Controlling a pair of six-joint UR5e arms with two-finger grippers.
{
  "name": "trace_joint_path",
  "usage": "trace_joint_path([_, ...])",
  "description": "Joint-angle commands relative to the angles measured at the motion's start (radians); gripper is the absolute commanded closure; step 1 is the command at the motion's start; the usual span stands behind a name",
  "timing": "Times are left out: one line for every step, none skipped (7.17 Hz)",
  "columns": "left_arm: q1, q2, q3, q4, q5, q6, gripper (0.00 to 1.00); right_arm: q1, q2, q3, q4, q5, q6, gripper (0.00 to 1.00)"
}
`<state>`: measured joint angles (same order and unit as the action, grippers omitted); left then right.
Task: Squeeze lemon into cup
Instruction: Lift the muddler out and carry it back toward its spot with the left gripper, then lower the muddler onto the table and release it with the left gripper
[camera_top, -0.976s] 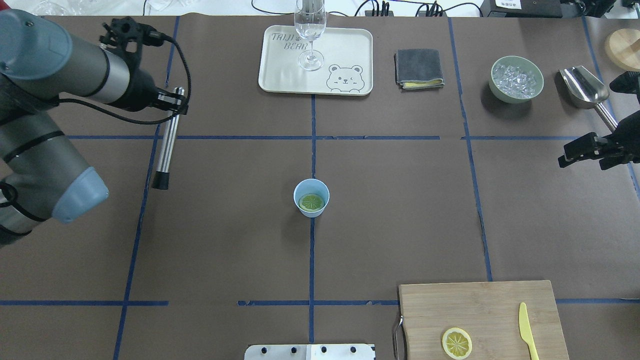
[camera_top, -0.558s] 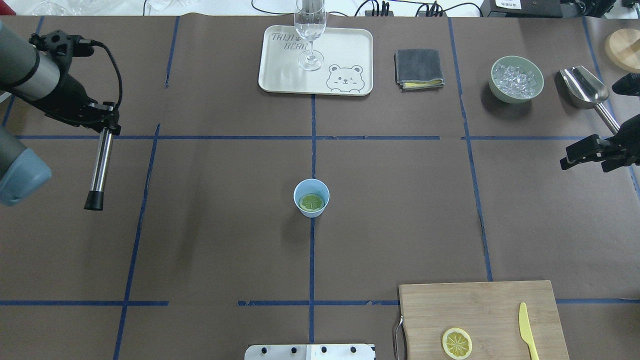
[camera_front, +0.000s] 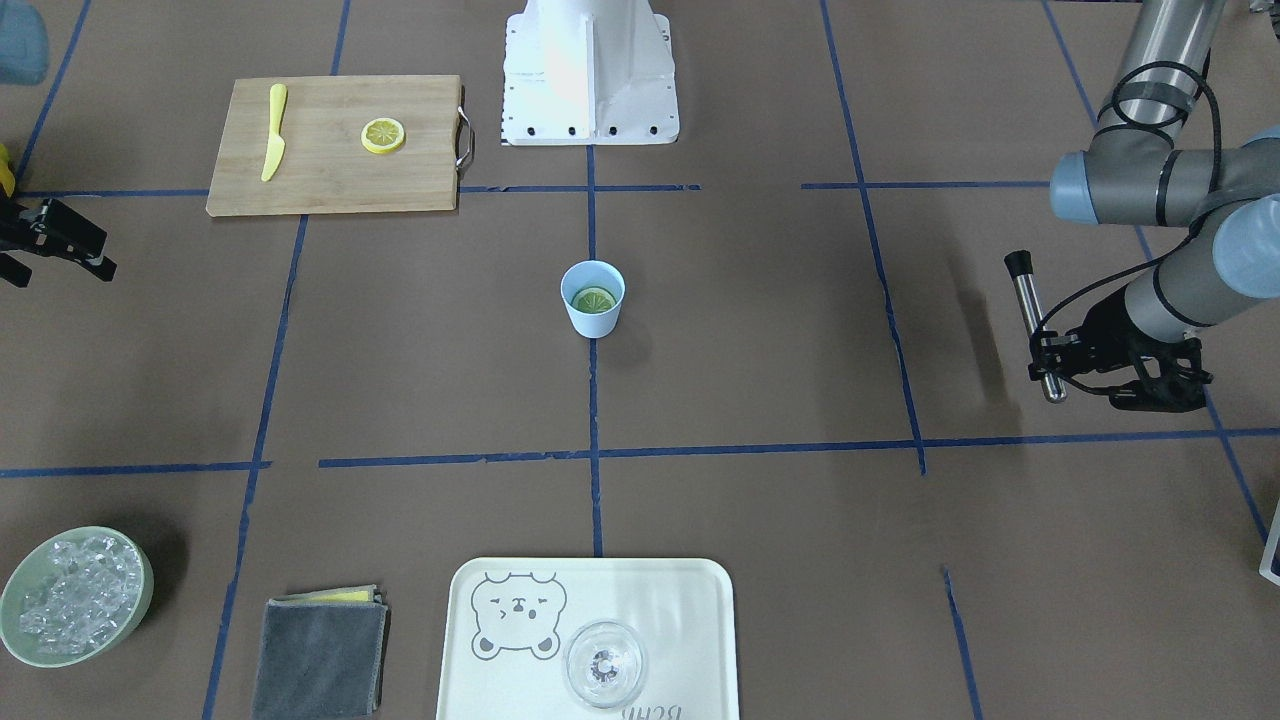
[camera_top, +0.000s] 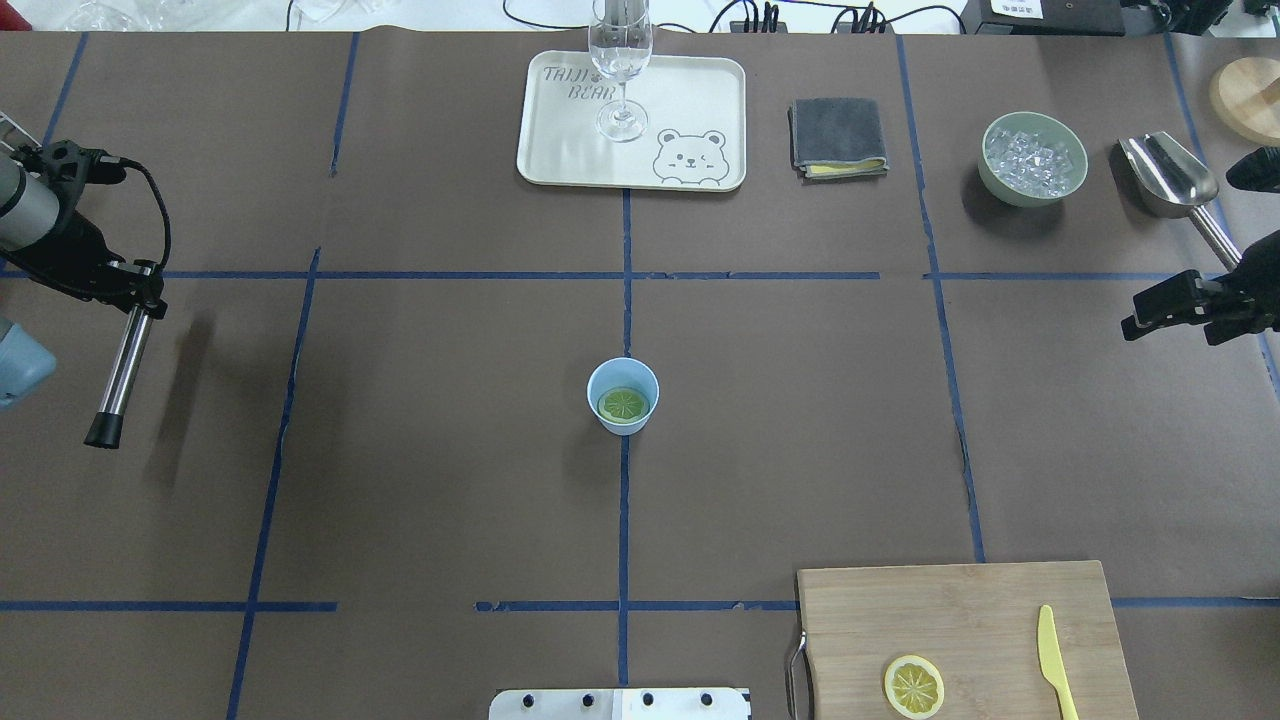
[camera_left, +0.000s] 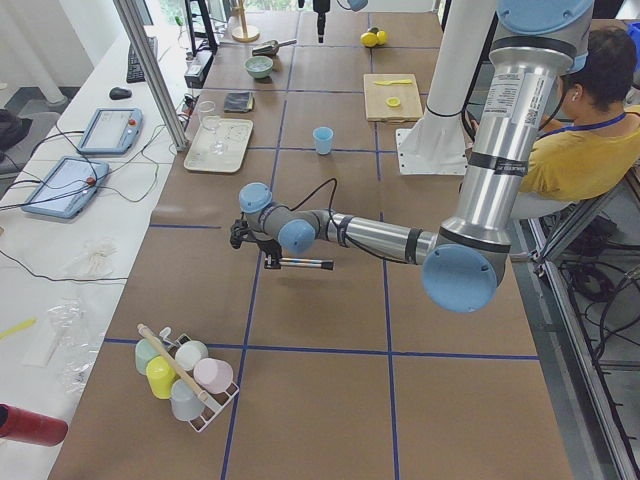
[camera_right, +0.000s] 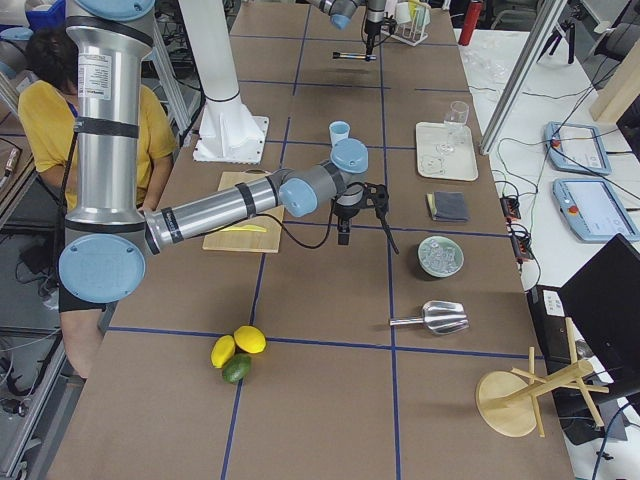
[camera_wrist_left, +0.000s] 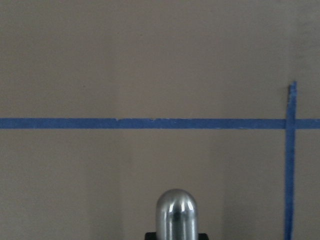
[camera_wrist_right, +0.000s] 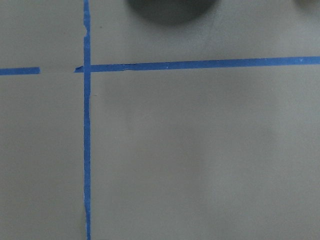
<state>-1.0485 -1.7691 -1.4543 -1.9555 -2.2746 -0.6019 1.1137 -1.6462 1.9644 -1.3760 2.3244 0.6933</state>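
**Pressing rod carried off to the left, lemon left in the cup**

Since a second ago the left arm has swung well to the left, taking the metal rod (camera_top: 118, 375) from near the middle-left tape line out over the worktop's left side. The cup and both slices have not shifted.

The left end effector (camera_top: 140, 300) is clamped on the rod's far end. The rod lies roughly level above the worktop with its black cap pointing near, and its shadow falls just beside it. The right end effector (camera_top: 1140, 315) hovers at the far right edge, its fingers apparently apart and holding nothing.

The cup (camera_top: 622, 366) stands at the centre on the middle tape line, with the lemon (camera_top: 623, 404) flat at its bottom. A second slice (camera_top: 913, 686) lies on the cutting board (camera_top: 950, 610), near right.

The pressing looks done, so the step is probably putting the tool away. To do it well, keep the clamp firm and the rod level during travel. Lower the rod until it rests on the worktop before letting go, since a round bar may roll. Stop short of the cup rack (camera_left: 185, 375) at the left end.
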Motion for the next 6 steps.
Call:
trace_joint_path([0.004,0.007,0.020,-0.019,0.046,-0.045,1.00,0.000,-0.001,0.005,0.000,0.001,0.000,0.00])
trace_joint_path([0.014,-0.003,0.026,-0.022,0.046,-0.091,1.00,0.000,-0.001,0.005,0.000,0.000,0.000,0.00])
trace_joint_path([0.039,-0.004,0.028,-0.017,0.047,-0.096,1.00,0.000,-0.001,0.005,0.000,0.001,0.000,0.00])
trace_joint_path([0.050,-0.006,0.026,-0.016,0.049,-0.093,1.00,0.000,-0.001,0.005,0.000,0.001,0.000,0.00])
trace_joint_path([0.064,-0.003,0.019,-0.016,0.052,-0.084,1.00,0.000,-0.006,0.005,0.000,0.001,0.000,0.00])
trace_joint_path([0.064,0.005,0.009,-0.017,0.052,-0.082,1.00,0.000,-0.006,0.005,0.000,0.001,0.000,0.00])
